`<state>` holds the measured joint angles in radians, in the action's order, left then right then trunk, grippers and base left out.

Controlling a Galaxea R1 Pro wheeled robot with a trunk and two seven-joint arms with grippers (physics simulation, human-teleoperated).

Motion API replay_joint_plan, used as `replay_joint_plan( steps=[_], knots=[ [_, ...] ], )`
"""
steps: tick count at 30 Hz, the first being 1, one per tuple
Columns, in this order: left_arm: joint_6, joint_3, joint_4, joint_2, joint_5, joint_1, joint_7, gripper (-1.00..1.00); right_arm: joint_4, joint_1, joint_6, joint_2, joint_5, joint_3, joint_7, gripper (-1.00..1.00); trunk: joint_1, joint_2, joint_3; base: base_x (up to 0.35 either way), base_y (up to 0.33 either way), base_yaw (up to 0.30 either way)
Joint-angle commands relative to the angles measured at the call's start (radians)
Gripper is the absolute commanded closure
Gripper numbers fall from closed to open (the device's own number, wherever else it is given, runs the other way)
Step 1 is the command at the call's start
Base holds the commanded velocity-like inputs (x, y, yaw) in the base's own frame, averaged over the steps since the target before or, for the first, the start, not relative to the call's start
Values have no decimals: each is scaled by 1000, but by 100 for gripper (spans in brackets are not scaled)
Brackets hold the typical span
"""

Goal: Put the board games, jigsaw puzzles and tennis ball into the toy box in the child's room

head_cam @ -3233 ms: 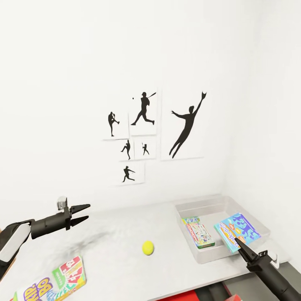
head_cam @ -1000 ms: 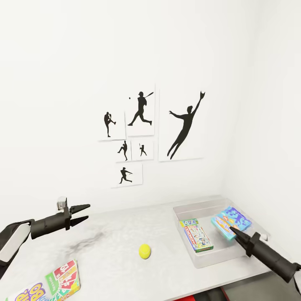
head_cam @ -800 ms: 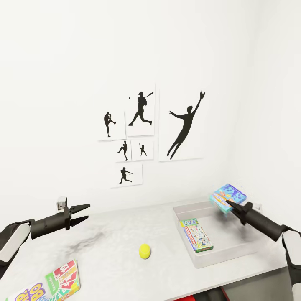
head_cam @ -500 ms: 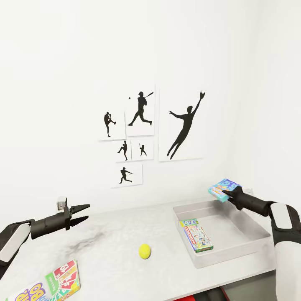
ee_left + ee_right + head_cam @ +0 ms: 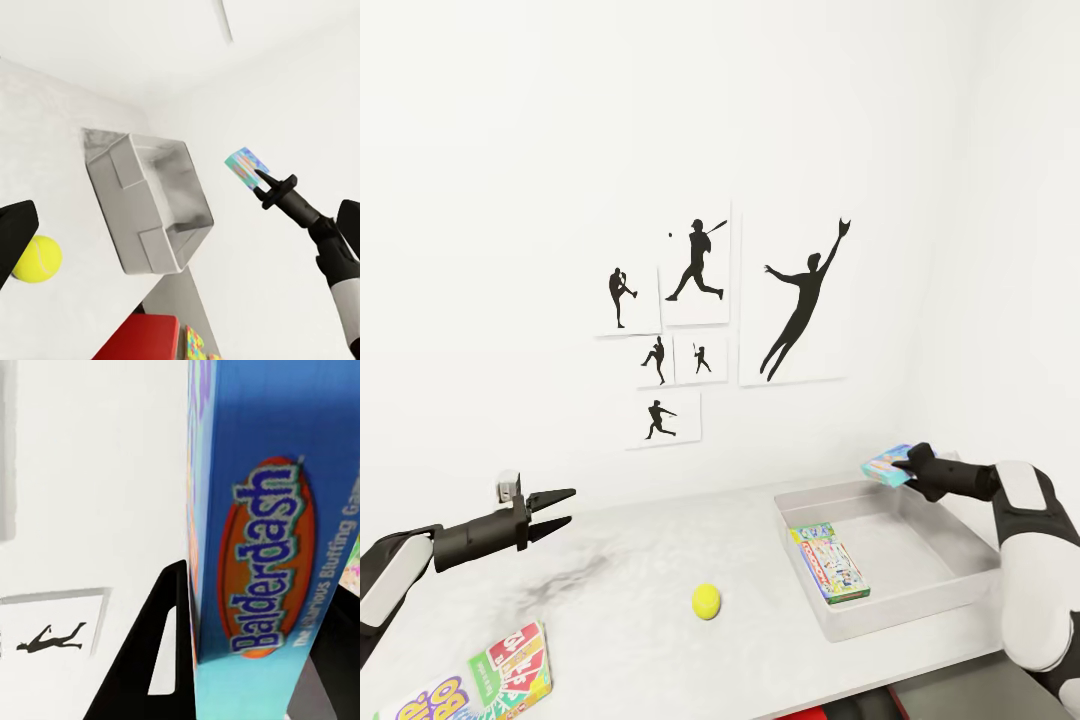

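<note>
My right gripper (image 5: 901, 467) is shut on the light blue board game (image 5: 886, 466), held in the air above the far right corner of the toy box (image 5: 930, 548). The right wrist view shows that game's blue edge (image 5: 262, 547), lettered "Balderdash", clamped between black fingers (image 5: 154, 652). A green-edged board game (image 5: 833, 563) lies in the toy box's left half. The tennis ball (image 5: 706, 601) rests on the table (image 5: 640, 590) left of the box. A yellow-green-red board game (image 5: 512, 660) lies at the front left. My left gripper (image 5: 565, 507) hovers open over the table's left side.
Baseball-player silhouette pictures (image 5: 700, 330) hang on the white wall behind the table. The board game at the front left corner is cut off by the picture's edge. A red thing (image 5: 142, 337) lies below the table edge in the left wrist view.
My right arm has lifted the light blue board game up from the toy box and carried it back, above the box's far rim. The left arm has stayed still.
</note>
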<state>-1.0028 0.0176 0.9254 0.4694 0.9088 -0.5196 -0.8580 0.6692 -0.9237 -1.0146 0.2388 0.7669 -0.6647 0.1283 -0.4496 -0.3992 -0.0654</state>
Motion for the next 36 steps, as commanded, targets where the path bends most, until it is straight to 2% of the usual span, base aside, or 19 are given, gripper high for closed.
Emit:
replay_joint_plan(
  steps=[1, 13, 21, 28, 36],
  knots=[
    [-4, 1, 0, 0, -2, 0, -4, -100, -1, -1, -3, 0, 13, -5, 12, 100, 0, -1, 0, 0, 0, 0],
    [-5, 1, 0, 1, -2, 0, -6, -100, -3, 1, -14, 7, 14, -6, 22, 100, 0, -1, 1, 0, 0, 0],
    [-5, 1, 0, 1, -2, 0, -6, -100, -6, 2, -16, 6, 15, -5, 29, 100, 0, -1, 12, 0, 0, 0],
    [-5, 1, 0, 1, -2, 0, -6, -100, -66, 0, -14, 4, 16, -8, 83, 100, 0, -1, 23, 0, 0, 0],
    [-5, 1, 0, 1, -2, 0, -7, -100, -84, -9, -5, 3, 15, -9, 116, 100, 0, -1, 36, 0, 0, 0]
  ],
)
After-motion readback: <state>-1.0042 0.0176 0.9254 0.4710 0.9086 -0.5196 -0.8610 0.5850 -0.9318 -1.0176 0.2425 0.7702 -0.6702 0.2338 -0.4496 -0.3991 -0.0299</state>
